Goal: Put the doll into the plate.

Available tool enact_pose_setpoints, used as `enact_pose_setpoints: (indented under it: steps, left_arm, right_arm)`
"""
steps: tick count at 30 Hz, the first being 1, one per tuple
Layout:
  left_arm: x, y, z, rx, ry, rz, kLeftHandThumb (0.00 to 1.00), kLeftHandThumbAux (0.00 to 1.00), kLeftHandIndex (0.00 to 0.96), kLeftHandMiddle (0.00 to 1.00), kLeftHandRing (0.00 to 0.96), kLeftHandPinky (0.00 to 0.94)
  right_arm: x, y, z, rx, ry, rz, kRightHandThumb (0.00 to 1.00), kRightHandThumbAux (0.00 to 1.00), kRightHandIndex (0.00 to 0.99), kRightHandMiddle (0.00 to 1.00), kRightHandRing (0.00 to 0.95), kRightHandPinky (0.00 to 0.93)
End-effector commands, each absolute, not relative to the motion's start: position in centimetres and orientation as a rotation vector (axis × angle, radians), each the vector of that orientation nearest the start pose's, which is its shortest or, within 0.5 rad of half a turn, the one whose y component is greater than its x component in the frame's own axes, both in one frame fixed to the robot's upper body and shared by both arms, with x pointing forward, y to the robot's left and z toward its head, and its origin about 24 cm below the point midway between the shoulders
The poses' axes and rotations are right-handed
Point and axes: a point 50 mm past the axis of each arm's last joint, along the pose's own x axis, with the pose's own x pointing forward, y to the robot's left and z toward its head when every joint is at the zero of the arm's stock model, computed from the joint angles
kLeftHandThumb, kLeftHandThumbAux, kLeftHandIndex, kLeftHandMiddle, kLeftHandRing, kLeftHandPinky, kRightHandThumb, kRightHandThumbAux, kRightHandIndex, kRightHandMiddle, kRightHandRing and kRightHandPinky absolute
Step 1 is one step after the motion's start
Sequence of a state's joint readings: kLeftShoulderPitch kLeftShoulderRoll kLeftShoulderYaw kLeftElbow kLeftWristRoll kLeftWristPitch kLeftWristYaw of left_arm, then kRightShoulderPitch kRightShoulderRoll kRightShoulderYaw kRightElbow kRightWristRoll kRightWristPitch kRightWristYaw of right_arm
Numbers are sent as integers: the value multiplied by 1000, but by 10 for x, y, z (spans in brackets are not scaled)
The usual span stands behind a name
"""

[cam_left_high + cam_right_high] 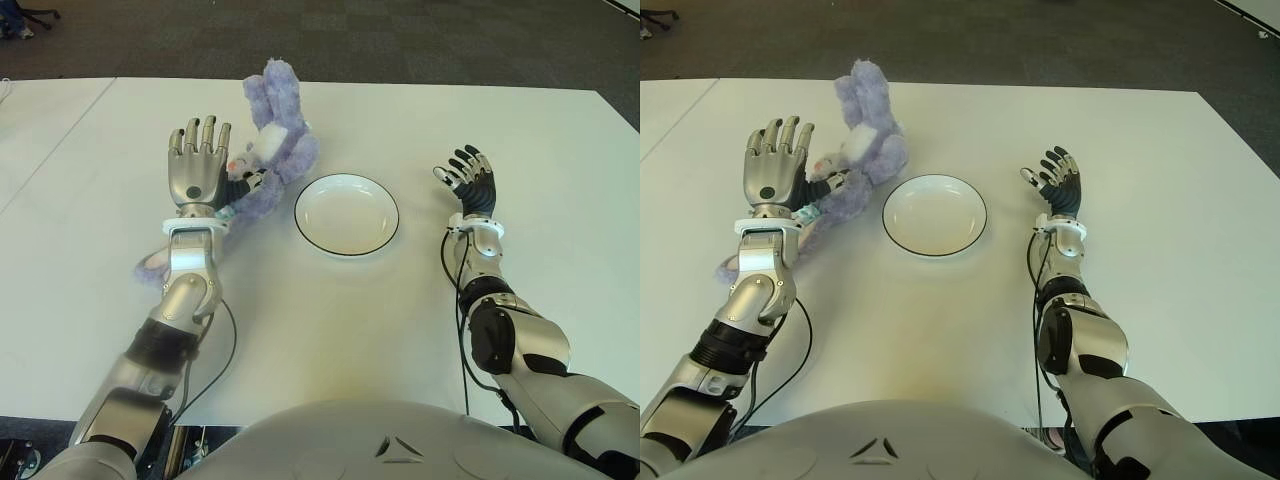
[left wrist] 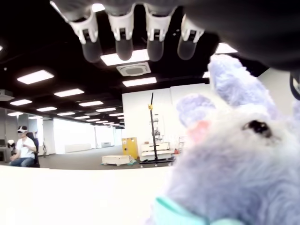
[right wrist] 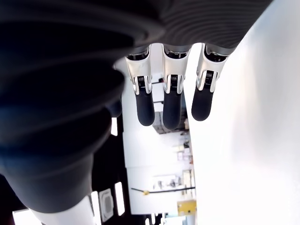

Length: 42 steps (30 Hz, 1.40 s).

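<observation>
Silver arms with black joint covers; left hand (image 1: 197,165) silver-backed, right hand (image 1: 470,180) black-fingered; black cables trail alongside.

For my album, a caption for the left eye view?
Left robot hand open beside purple doll; white plate waits empty.

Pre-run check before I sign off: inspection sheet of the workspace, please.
Surface: white table, bare around the items.
Job's things: purple plush bunny lying left of the white plate; plate holds nothing.
Clutter: nothing seen.
Hands: left hand open, fingers extended, against the bunny's left side, no grasp. Right hand open, right of the plate, holding nothing.
Cables: black cable trailing from the left forearm; another along the right forearm.
Surroundings: dark carpet beyond the table; seated person far off in left wrist view.
</observation>
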<state>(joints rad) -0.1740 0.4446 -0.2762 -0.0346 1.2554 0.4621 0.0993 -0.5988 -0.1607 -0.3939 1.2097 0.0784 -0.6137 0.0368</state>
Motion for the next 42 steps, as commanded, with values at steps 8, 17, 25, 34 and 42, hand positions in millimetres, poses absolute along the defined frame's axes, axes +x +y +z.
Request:
enact_pose_setpoints:
  steps: [8,17,25,34,42]
  left_arm:
    - [296,209,61,1644,86,195,106,186,0,0,0,0]
    - [306,203,50,1567,117,95,95,219,0,0,0,0]
    - [327,197,6,1336,271,-94,135,286,0,0,0,0]
    - [335,172,4,1234,213,-284,139,287,0,0,0,28]
    - [330,153,-1,1147,148,-440,66,337,0,0,0,0]
  right_arm:
    - [246,-202,-89,216,451,-306,107,877,180,222,222,237]
    - [246,-203,-88,238,440,-309,159,869,214,241,238,248]
    - [247,-205,-88,242,434,-311,170,865,224,247,241,245]
    - [246,-206,-87,238,430,-313,178,869,241,256,245,236]
    - [246,-206,-87,221,433,-315,167,877,242,252,245,249]
